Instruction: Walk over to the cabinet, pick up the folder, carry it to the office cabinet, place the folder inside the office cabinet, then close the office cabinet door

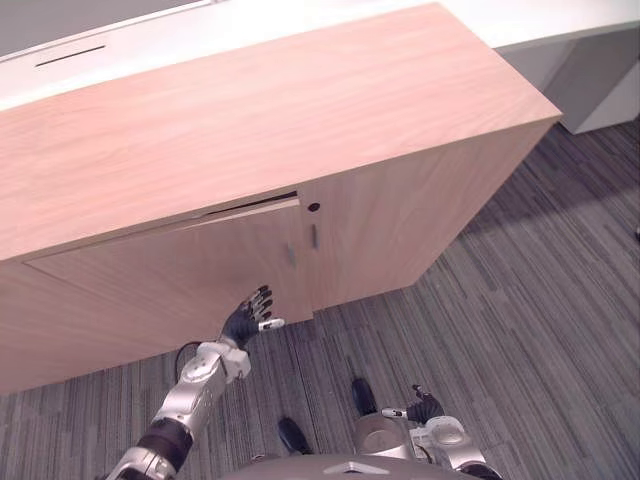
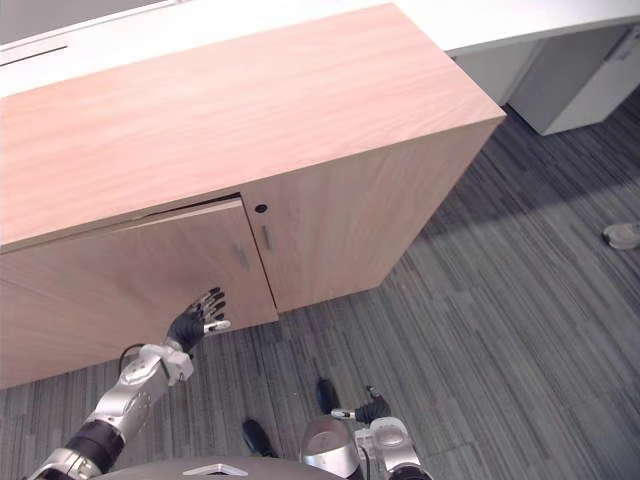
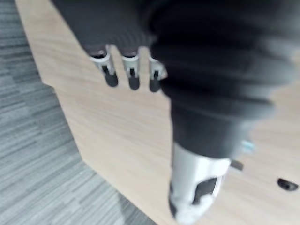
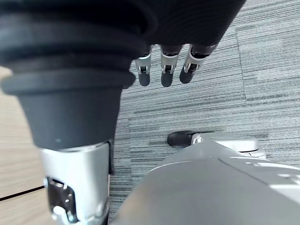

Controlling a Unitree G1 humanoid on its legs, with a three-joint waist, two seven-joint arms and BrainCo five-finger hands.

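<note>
Cabinet, 1x: low light-wood office unit on grey striped carpet, w/ long white counter behind it. 2 doors: L door slightly ajar along its top edge, R door flush. L hand has fingers straight, tips at L door's face; contact unclear. R hand hangs low, fingers relaxed, holding nothing. 2 small grey handles, 1 dark keyhole.
</note>
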